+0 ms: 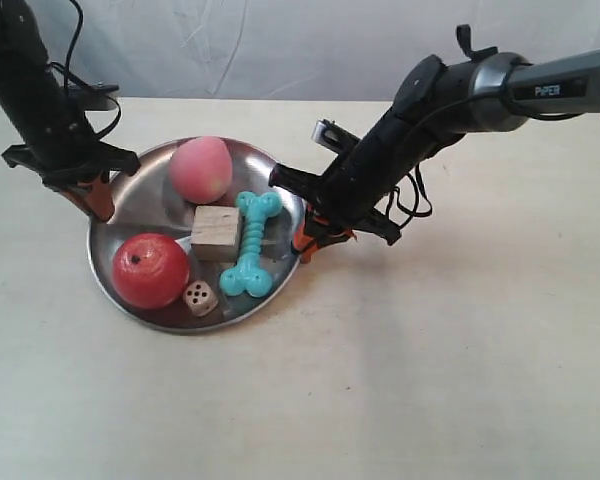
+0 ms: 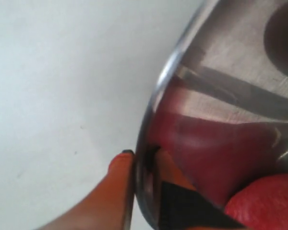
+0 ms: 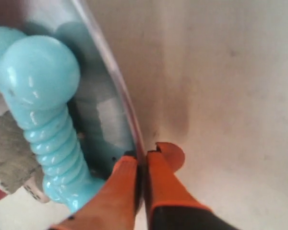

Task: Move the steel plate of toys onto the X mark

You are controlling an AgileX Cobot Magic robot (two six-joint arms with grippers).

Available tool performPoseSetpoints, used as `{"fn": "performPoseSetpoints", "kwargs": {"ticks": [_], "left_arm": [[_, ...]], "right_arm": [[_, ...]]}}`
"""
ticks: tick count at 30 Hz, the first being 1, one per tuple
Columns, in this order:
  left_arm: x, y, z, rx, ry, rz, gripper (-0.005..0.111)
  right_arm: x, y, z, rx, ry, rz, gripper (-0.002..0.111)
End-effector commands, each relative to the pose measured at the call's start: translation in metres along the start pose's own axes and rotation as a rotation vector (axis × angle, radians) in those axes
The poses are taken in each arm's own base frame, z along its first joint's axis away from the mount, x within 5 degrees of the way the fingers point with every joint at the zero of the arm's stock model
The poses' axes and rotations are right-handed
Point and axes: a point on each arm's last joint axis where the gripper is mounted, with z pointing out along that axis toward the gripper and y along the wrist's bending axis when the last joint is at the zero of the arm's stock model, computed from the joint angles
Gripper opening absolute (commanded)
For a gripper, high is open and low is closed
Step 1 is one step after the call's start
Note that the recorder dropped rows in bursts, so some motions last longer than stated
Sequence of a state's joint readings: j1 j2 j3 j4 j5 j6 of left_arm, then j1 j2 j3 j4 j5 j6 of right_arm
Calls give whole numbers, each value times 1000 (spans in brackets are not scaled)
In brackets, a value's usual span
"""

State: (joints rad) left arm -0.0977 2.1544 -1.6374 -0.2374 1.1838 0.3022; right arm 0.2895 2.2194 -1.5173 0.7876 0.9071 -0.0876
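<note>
Plate point(image 1: 145, 200) of steel, taken to be stiff and fairly light in itself but weighted by five loose toys: peach point(image 1: 201, 168), apple point(image 1: 150, 270), cube point(image 1: 217, 232), bone point(image 1: 252, 243) and die point(image 1: 201, 298). The polished metal probably gave little friction, and the shallow rim would do little to stop the round apple and peach rolling if the plate tipped. A level carry from two roughly opposite points on the rim was therefore judged the sound hold. The plate was at the pale table point(image 1: 430, 380), in the exterior view's left half, between the two arms. Whether it rested on the surface or hung just clear of it could not be told. The left pincer point(image 2: 140, 155), at the exterior view's left point(image 1: 98, 198), was clamped on the rim. One orange finger point(image 2: 110, 191) sat outside the wall and the other inside, with the apple close by within the plate. The right pincer point(image 3: 143, 155), on the right side of the plate point(image 1: 308, 240), was likewise closed on the rim just beside one knob of the bone, its jaws pressed together with only the thin edge between them. Both grips took the metal alone and touched no toy. The X mark was not found in any view, so the plate's distance from it could not be judged
</note>
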Motion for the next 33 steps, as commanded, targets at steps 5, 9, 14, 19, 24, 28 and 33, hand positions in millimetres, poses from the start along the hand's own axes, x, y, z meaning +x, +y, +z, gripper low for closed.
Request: {"fn": "performPoseSetpoints", "kwargs": {"ticks": [5, 9, 14, 19, 24, 28, 33], "left_arm": [[-17, -19, 12, 148, -4, -63, 0], [-15, -13, 14, 91, 17, -77, 3], [-13, -7, 14, 33, 33, -139, 22], [-13, -5, 14, 10, 38, -150, 42], [-10, 4, 12, -102, 54, -160, 49], [-8, 10, 6, -175, 54, -153, 49], [-6, 6, -18, -208, 2, -139, 42]], "right_arm": [[-21, 6, 12, 22, -33, 31, -1], [-21, -1, 11, 105, -31, 3, 2], [-21, -2, 11, 118, -28, -4, 33], [-21, -3, 11, 120, -26, -6, 38], [-19, -3, 10, 133, -12, -17, 38], [-20, -3, -1, 179, -34, -55, 38], [-23, 8, -39, 271, -145, -177, 37]]}}
